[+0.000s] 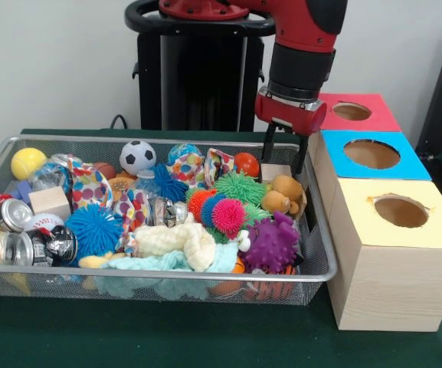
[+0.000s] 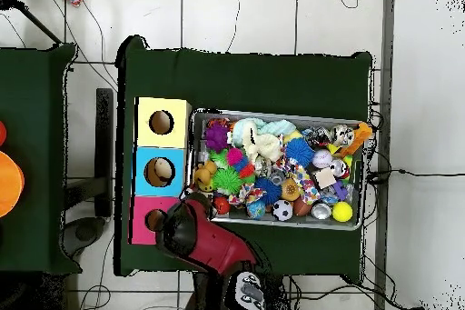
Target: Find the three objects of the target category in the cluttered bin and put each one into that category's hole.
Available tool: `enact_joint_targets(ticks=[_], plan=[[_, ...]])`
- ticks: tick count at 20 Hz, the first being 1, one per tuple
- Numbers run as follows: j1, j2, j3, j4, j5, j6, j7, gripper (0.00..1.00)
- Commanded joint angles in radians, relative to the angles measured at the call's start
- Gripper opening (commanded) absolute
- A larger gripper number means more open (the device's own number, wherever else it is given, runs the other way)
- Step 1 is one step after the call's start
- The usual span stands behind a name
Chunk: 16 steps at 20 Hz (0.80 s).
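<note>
wooden block (image 1: 276,172) sits at the wire bin's (image 1: 322,253) far corner nearest the boxes, flat face up, long axis across the bin. gripper (image 1: 284,157) directly over it, fingers (image 1: 268,146) spread wide, straddling the block. red-topped box (image 1: 378,115), blue-topped box (image 1: 412,165) and yellow-topped box (image 1: 435,226) line the bin's side on the green bench (image 1: 205,341).

Red (image 1: 352,112), blue (image 1: 371,154), yellow (image 1: 401,211) box tops; black-and-white soccer ball (image 1: 137,156).

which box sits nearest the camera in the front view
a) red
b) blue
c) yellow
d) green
c, the yellow box fills the lower right foreground, with the blue box behind it and the red box farthest back.
</note>
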Motion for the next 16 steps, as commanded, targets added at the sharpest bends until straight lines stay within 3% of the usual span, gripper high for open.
enact_joint_targets(ticks=[1, 16], plan=[[0.019, 0.000, 0.037, -0.111, 0.089, 0.060, 0.224, 1.00], [0.012, 0.001, 0.044, -0.158, 0.113, 0.074, 0.197, 1.00]])
